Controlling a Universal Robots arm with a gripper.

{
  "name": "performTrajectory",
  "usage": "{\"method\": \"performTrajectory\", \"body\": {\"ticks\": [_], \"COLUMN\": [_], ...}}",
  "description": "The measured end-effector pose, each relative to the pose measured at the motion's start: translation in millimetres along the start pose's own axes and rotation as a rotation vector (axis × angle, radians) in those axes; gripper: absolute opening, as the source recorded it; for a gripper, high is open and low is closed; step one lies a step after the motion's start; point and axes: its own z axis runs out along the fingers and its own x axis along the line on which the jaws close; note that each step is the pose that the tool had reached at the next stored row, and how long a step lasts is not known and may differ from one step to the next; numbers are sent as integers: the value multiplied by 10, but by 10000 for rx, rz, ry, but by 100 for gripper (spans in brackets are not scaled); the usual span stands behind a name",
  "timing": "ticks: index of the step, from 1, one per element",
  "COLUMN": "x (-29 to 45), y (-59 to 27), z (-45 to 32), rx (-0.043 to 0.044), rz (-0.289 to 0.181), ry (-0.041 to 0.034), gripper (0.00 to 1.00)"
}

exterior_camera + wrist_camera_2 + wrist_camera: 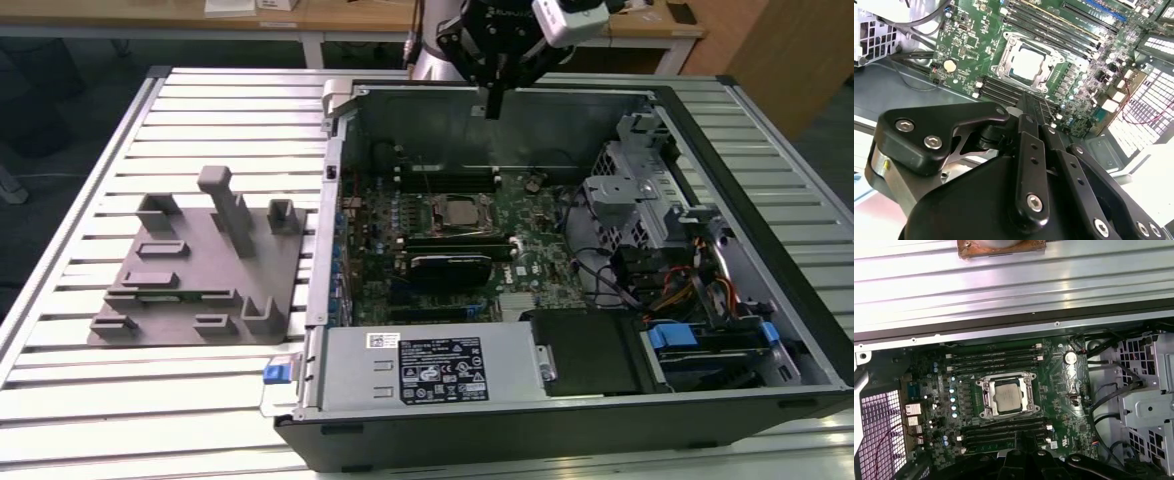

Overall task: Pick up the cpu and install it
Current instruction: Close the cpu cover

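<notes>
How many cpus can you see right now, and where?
1. The cpu sits inside the metal-framed socket on the motherboard, within the open computer case. None shows on the grey fixture; any others could be hidden.

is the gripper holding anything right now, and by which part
Nothing is held. The gripper hangs shut and empty above the open case, while the cpu sits in its socket.

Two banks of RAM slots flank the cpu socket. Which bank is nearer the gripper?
The bank on the gripper's side of the socket; the other bank lies beyond the cpu.
</notes>
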Motion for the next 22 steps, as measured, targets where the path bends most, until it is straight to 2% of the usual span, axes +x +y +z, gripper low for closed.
{"method": "performTrajectory", "body": {"ticks": [12,22], "x": [-3,-1], "y": [2,1], "z": [-119,-37], "rx": [-1,-1], "rz": [0,0], "ry": [0,0], "gripper": [11,11]}}
